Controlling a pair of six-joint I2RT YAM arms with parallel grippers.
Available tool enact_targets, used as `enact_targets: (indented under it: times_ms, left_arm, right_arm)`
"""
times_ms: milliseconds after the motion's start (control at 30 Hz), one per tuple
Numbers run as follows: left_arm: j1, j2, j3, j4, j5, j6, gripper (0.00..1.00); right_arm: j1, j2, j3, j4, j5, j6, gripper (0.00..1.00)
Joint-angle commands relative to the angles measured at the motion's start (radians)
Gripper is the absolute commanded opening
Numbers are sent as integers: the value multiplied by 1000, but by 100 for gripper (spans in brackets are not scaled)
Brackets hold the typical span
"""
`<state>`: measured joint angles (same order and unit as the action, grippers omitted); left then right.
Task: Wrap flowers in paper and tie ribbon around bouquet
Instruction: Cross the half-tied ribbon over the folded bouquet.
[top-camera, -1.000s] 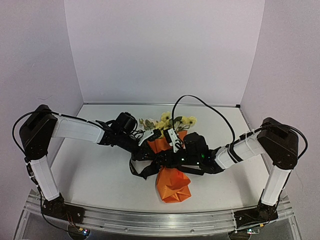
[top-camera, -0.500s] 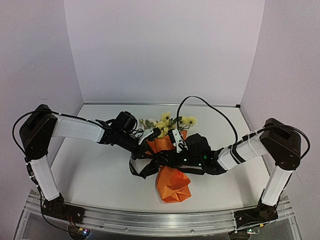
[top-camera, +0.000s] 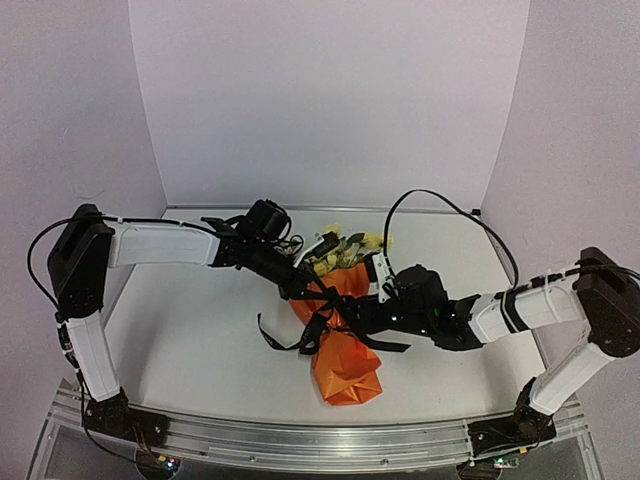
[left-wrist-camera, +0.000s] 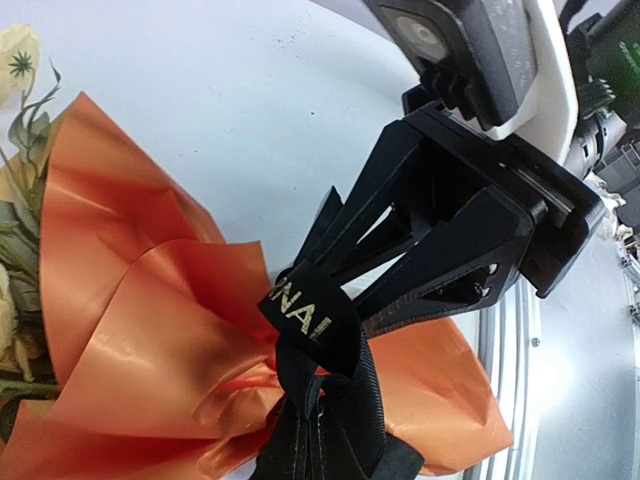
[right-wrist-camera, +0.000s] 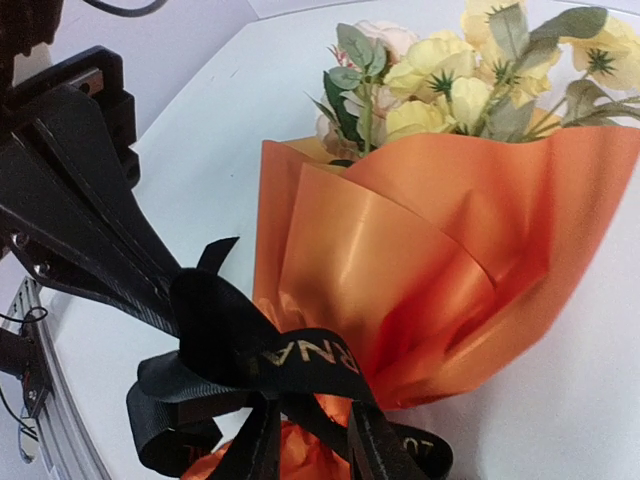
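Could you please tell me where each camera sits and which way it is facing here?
Top external: above and behind the robot, looking down at the table; left gripper and right gripper converge on the bouquet.
Left wrist: faces rightward at the ribbon; the right gripper's jaws show.
Right wrist: faces leftward at the ribbon; the left gripper's jaws show.
Both wrist views share the ribbon and the orange paper.

Soft, even light from above fills the overhead view, and the table (top-camera: 190, 340) beside the bouquet (top-camera: 345, 360) carries only faint, diffuse shadows. In both wrist views the paper (right-wrist-camera: 400, 250) shows a glossy sheen. In the left wrist view, the table edge right of the bouquet is clearly visible. There the ribbon (left-wrist-camera: 310, 312) lettering is crisp, while the flowers (left-wrist-camera: 18, 60) at the bouquet's left blur.
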<state>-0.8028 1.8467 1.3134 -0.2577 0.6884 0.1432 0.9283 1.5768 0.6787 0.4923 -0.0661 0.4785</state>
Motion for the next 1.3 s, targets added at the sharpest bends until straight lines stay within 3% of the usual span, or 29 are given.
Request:
enact_targets:
  times_ms: [0,133,333,500,800,967,1267]
  left_arm:
    - [-26,47,93,-74,12,-42,0]
    - [-35,87,153,-97,19,-68,0]
    - [-35,138,228,-134,29,-92,0]
    - [-35,148,242,-165,50,-79,0]
    - [-35,178,334,-284,86,-40,0]
    - [-35,201,374,-270,106,-127,0]
    - [-54,217,391,-155,167,-340,0]
  right_arm:
    - [6,-106,-30,-139,85,10,26]
    - [11,-171,-15,-271,74,5,28]
    - [31,-187,20,-306,-11,21,42]
    - [51,-124,69,-286,-85,-1,47]
    - [54,-114,67,-217,-43,-115,54]
    - [49,-163,25,-248,44,-123,58]
    - [-4,-216,-27,-269,14,-66,61]
